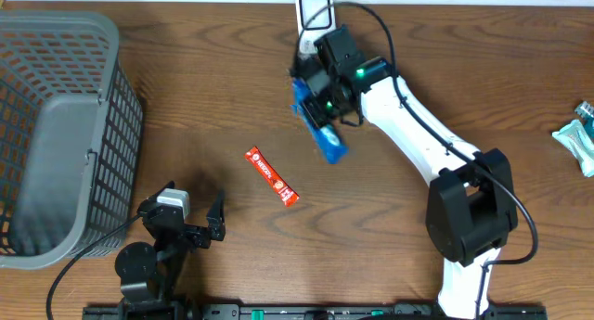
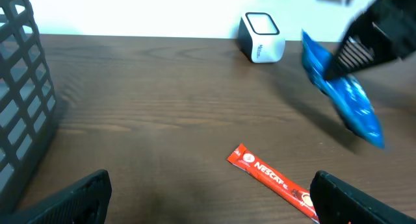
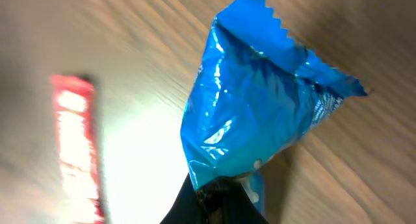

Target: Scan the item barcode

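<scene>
Blue pkt [image 3: 247,107] pinched in right gripper [image 3: 218,195], hanging nr scanner [image 2: 260,37].

Ahead of the left gripper [image 2: 211,185], bare brown wooden table [image 2: 162,120] is seen, crossed only by a thin red stick packet [image 2: 273,175]. Its left side is blocked by a grey plastic mesh basket [image 2: 23,87]. A small white scanner box [image 1: 314,9] is placed just beyond the right gripper [image 3: 218,195].

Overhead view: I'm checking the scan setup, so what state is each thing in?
blue packet, gripped, raised, tilted
right pincer, shut on blue packet
left pincer, open, holding nothing
Nescafe stick, lying flat on table
barcode scanner, upright
basket, upright
</scene>
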